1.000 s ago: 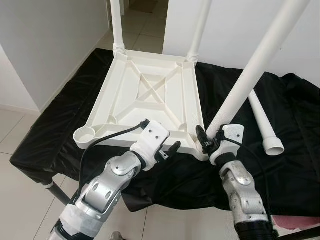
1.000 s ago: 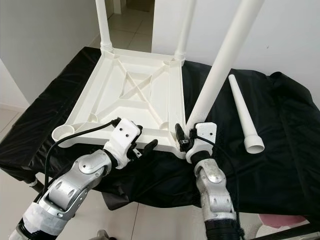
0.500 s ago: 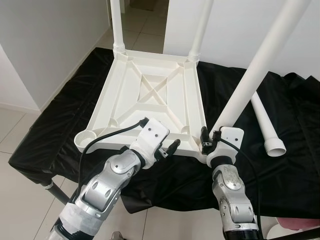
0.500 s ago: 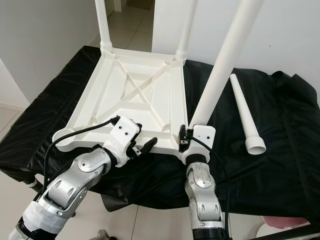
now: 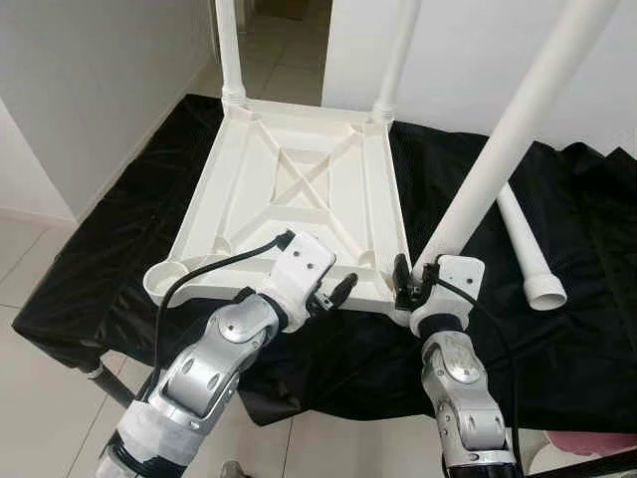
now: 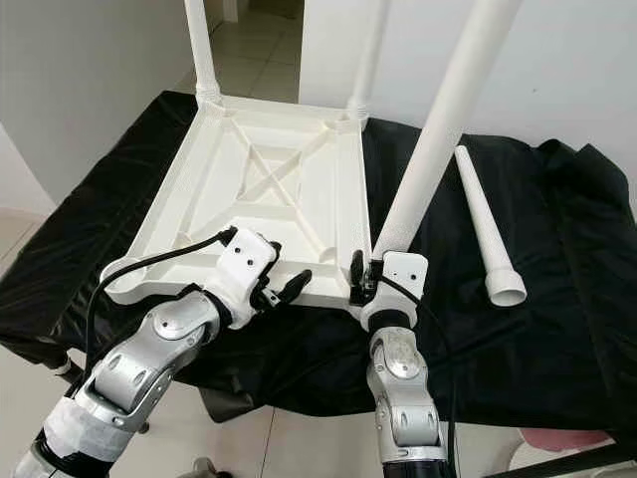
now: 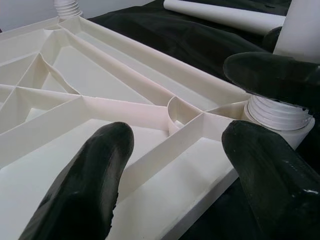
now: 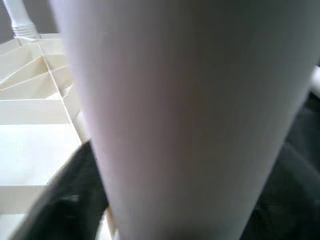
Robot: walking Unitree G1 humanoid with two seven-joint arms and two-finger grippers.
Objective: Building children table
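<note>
The white table top (image 5: 299,189) lies upside down on a black cloth. Two white legs (image 5: 230,50) (image 5: 398,50) stand in its far corners. A third leg (image 5: 508,129) rises tilted from the near right corner, its ribbed base (image 7: 277,112) at the socket. My right gripper (image 5: 410,284) is shut on that leg just above the base; the leg (image 8: 190,110) is very close in the right wrist view. My left gripper (image 5: 333,294) hovers open over the table top's near edge, its fingers (image 7: 85,185) apart above the ribs. The near left corner socket (image 5: 164,279) is empty.
A loose white leg (image 5: 528,254) lies on the black cloth (image 5: 577,329) to the right of the table top. A white wall (image 5: 100,90) stands on the left and a tiled floor (image 5: 289,70) lies beyond the far edge.
My right forearm has swung in under the leg and now stands steeper, still holding the base at the near right corner. The left gripper has edged slightly toward the table's rim.
</note>
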